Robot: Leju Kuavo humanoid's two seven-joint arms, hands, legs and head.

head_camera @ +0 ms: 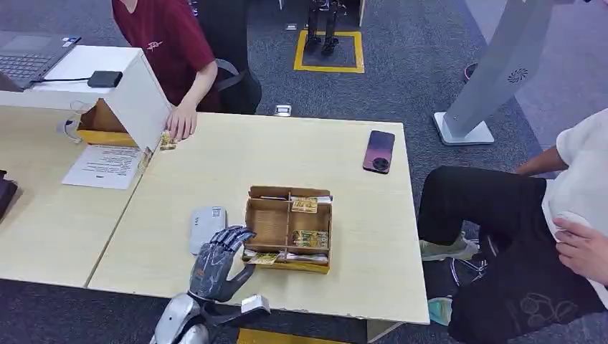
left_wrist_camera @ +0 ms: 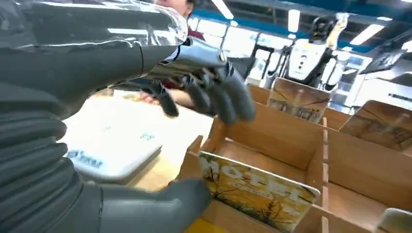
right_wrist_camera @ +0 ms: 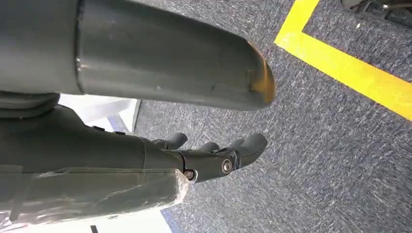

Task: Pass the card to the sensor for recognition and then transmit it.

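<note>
Card-picking step: left robot hand (head_camera: pixel 217 264), fingers spread and holding nothing, is hovering at the box (head_camera: pixel 267 223) edge, thumb just beside the nearest card (left_wrist_camera: pixel 255 193); next, pinching it out.

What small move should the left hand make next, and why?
Probably close the left hand on the card in the near corner of the cardboard box. The thumb already lies beside that card, the other fingers hover spread above it, and the hand holds nothing; the white sensor waits beside the box.
</note>
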